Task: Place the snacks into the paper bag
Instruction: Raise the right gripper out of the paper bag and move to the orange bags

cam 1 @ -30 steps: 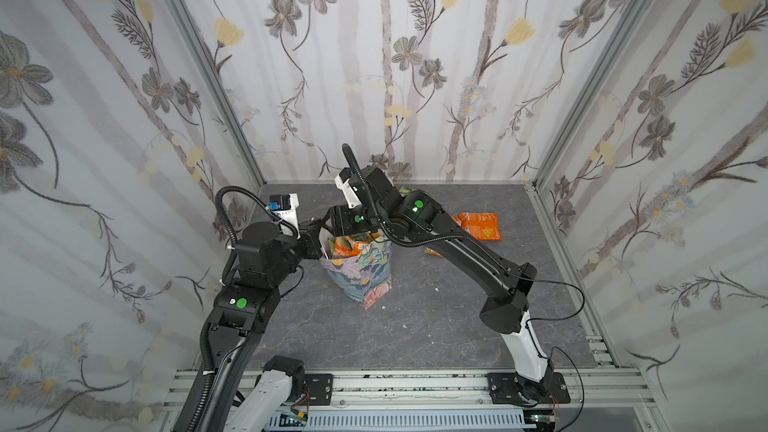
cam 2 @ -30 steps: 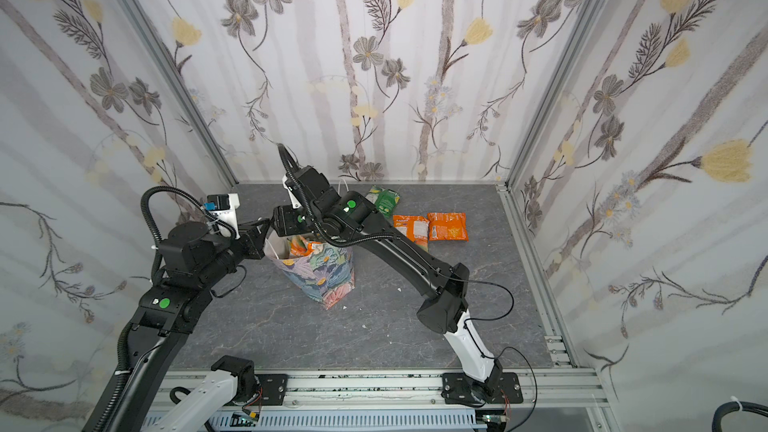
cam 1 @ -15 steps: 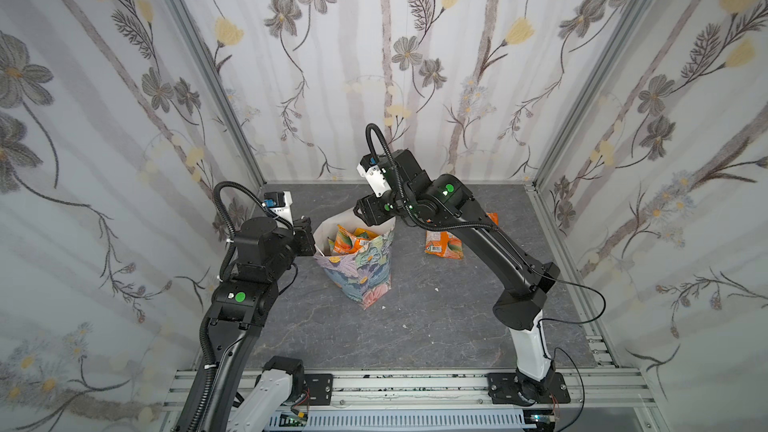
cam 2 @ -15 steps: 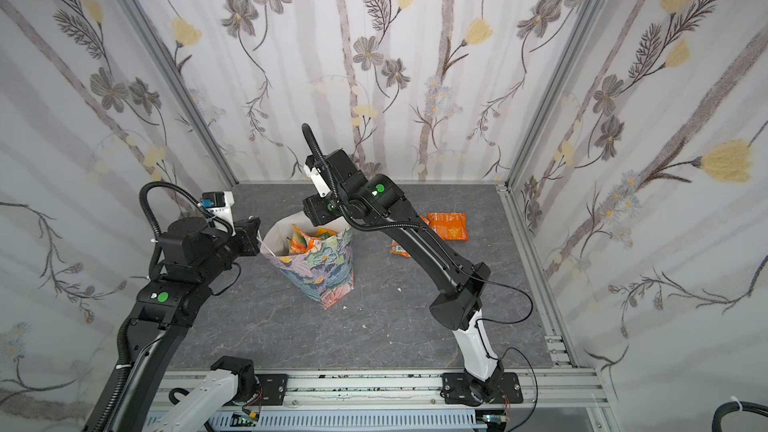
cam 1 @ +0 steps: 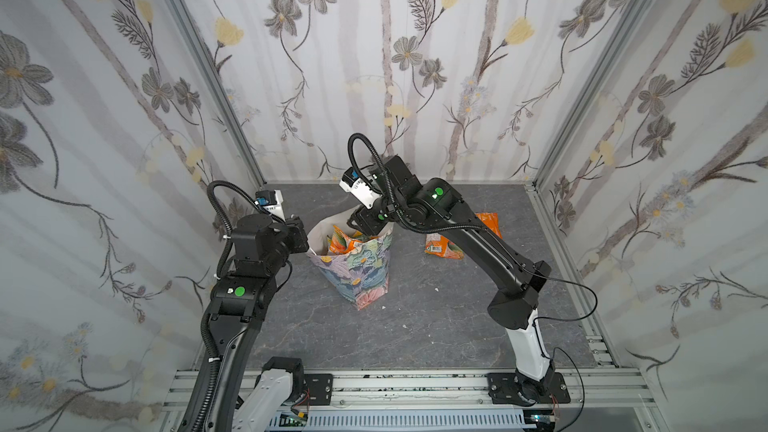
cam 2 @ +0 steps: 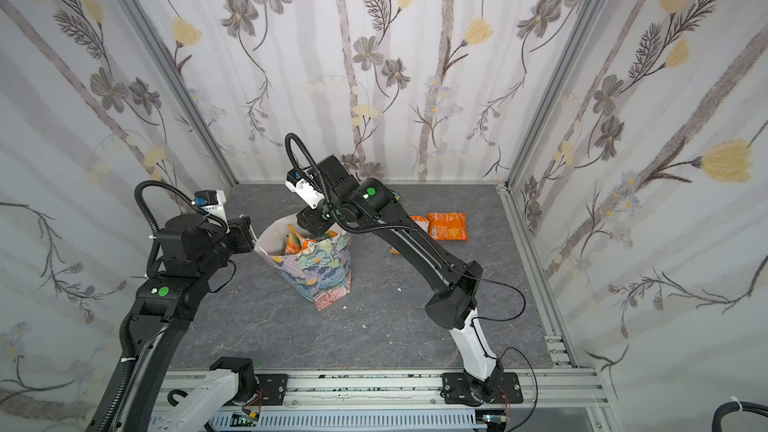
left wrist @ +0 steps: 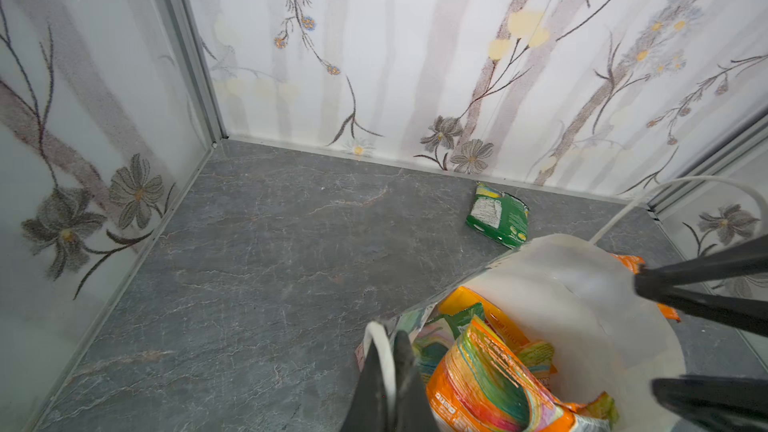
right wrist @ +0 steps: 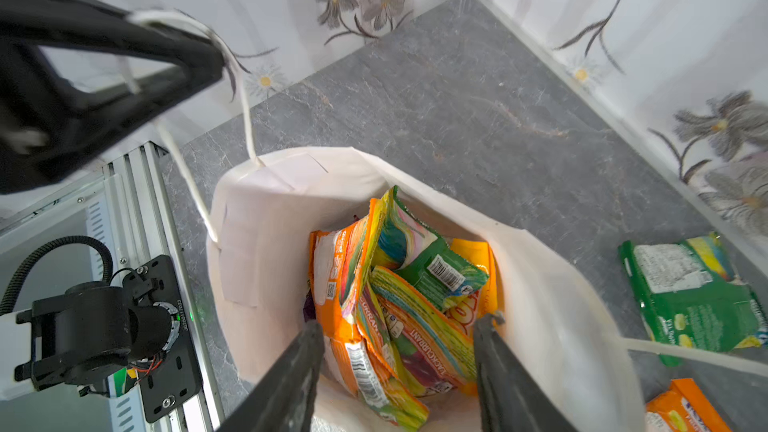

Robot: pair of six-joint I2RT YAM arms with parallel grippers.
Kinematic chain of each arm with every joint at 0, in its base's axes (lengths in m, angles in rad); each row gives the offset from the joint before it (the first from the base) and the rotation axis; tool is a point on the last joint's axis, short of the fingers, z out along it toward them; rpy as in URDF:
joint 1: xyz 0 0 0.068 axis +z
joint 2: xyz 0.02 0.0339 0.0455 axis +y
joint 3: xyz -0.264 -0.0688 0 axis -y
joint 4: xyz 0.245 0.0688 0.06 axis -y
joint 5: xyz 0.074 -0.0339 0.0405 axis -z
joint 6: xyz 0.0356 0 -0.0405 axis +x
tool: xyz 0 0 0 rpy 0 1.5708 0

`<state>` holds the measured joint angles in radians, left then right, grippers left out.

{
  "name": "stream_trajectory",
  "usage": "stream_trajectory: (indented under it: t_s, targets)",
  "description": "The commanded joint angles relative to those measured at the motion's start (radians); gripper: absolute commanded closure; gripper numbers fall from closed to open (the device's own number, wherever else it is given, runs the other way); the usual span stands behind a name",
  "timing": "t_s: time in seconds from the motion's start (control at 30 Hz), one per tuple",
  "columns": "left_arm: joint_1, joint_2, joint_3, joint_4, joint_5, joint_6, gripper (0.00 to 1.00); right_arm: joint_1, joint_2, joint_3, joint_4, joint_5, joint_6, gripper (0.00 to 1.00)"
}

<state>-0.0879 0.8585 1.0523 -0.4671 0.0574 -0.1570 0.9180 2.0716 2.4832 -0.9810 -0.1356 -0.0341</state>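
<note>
Left tool [left wrist: 388, 334] pinches cord handle [right wrist: 248, 118] — right tool [right wrist: 401, 324], jaws apart, over paper bag [cam 1: 365, 268].

The left arm [cam 1: 237, 288] rises from its base and bends inward, its left end effector [left wrist: 386, 334] pinched closed on a white cord handle [right wrist: 248, 118]. The right arm [cam 1: 490, 251] arches up and across toward the middle with its wrist tipped downward. The right end effector [right wrist: 399, 322] points down, its fingers [right wrist: 291, 376] spread apart and empty.
</note>
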Motion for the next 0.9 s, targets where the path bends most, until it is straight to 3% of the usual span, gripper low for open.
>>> stream_trajectory:
  t_s: [0.0,0.1,0.27,0.33,0.43,0.63,0.87]
  targets:
    - [0.017,0.001,-0.009,0.050,-0.039,0.017,1.00,0.003,-0.077,-0.010,0.111,0.055,-0.033,0.43]
    - [0.032,-0.009,-0.021,0.083,-0.039,0.008,1.00,-0.004,-0.196,-0.152,0.225,0.111,-0.028,0.43]
    - [0.046,-0.014,-0.042,0.132,-0.031,-0.004,1.00,-0.086,-0.530,-0.691,0.618,0.163,0.059,0.41]
    - [0.051,-0.013,-0.051,0.159,-0.022,-0.010,1.00,-0.192,-0.654,-0.892,0.738,0.149,0.142,0.40]
    - [0.056,-0.003,-0.055,0.182,-0.006,-0.019,1.00,-0.336,-0.764,-1.101,0.783,0.108,0.250,0.39]
    - [0.061,-0.001,-0.043,0.176,0.007,-0.023,1.00,-0.517,-0.824,-1.385,0.825,0.009,0.354,0.36]
    - [0.062,-0.003,-0.058,0.161,0.024,-0.028,1.00,-0.637,-0.747,-1.505,0.879,-0.031,0.388,0.36]
